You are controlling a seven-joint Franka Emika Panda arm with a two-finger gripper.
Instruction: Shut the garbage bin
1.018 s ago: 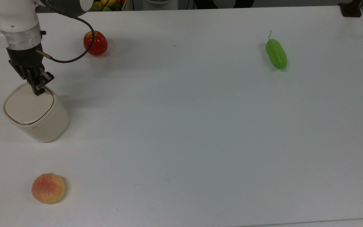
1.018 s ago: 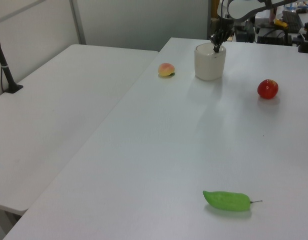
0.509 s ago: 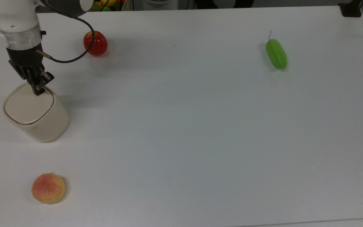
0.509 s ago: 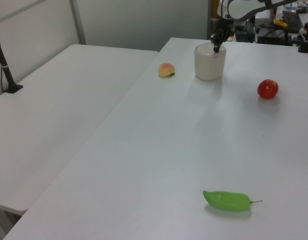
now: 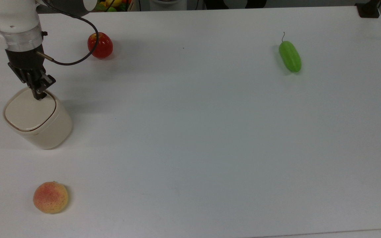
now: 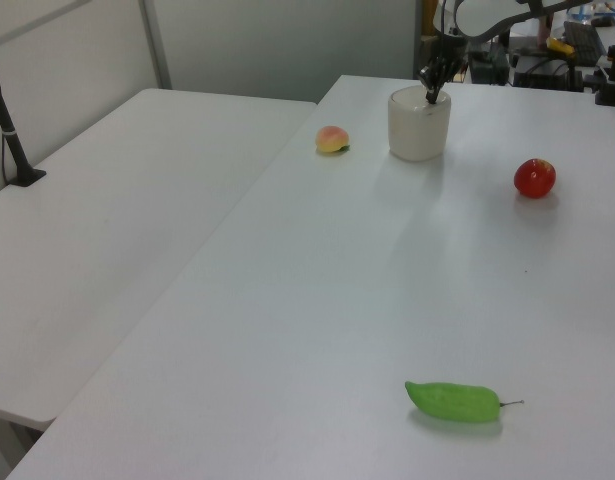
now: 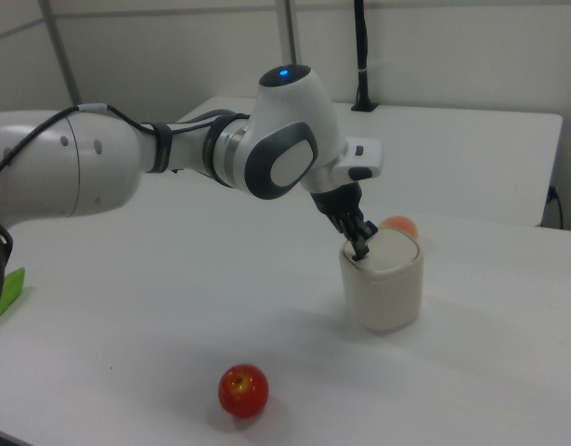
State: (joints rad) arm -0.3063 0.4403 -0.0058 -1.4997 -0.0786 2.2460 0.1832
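The cream-beige garbage bin [image 5: 41,127] stands at the top view's left, its flat lid [image 5: 28,110] lying down on the rim with a thin brown seam along the near edge. My gripper [image 5: 39,96] points down at the lid's far corner, fingers shut with nothing between them, tips at or just above the lid. In the right view the gripper [image 7: 362,249] meets the left edge of the bin [image 7: 385,288]. The left view has the bin [image 6: 418,125] at the table's far end, with the gripper [image 6: 430,96] at its top.
A red apple [image 5: 100,45] lies beyond the bin, a peach [image 5: 50,197] in front of it, and a green cucumber [image 5: 290,56] at the top view's far right. A black cable [image 5: 74,61] loops from the wrist toward the apple. The white table [image 5: 193,132] stretches wide to the right.
The wrist has drifted very slightly toward the top view's upper left; the fingertips stay at the lid's far corner. The lid lies flat as before.
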